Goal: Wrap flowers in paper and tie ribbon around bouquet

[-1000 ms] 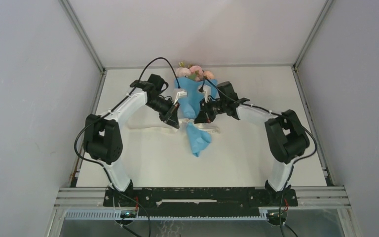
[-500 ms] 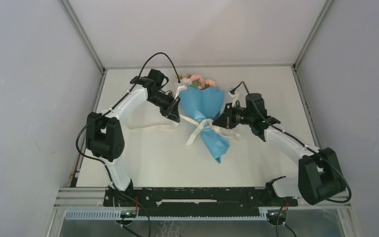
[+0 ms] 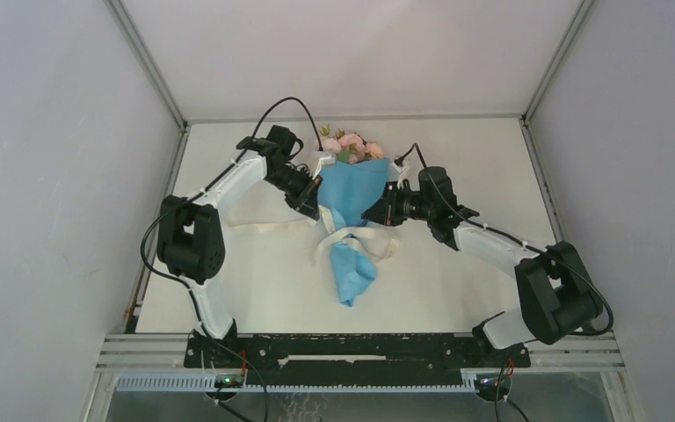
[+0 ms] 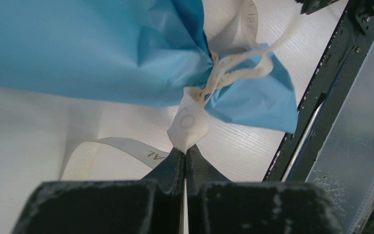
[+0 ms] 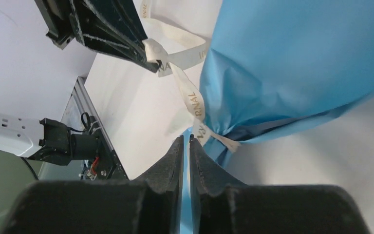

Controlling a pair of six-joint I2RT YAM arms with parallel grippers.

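**STATUS: BOUQUET TIED AT THE WAIST, BOTH GRIPPERS AT THE KNOT**

1. Bouquet [image 3: 356, 183]
- Lies flat on the white table [image 3: 255, 286], about midway between the two arms.
- Points its wide end toward the far edge and its narrow end toward the arm bases, angled slightly left.
- Shows the flowers [image 3: 350, 146], pink and peach with green leaves, at the wide end only.
- Consists on the outside of the blue paper [image 4: 78, 48], pinched in sharply at the waist and flaring again below it.

2. Ribbon [image 4: 191, 122]
- Encircles the waist of the cone and gathers there into a knot with limp loops.
- Carries printed lettering along its length.
- Trails one cream tail leftward across the table, passing under the left arm.

3. Left gripper [image 4: 185, 149]
- Sits just beside the waist, on its left.
- Clenched: fingertips pressed together on a fold of the ribbon, which runs taut from the tips up to the knot.

4. Right gripper [image 5: 186, 139]
- Sits just beside the waist, on its right, tips facing the left gripper.
- Released: fingers parted by a narrow slit, with blue paper showing through it.
- Has a ribbon strand running right at the tips; contact cannot be confirmed, and nothing appears clamped between the fingers.
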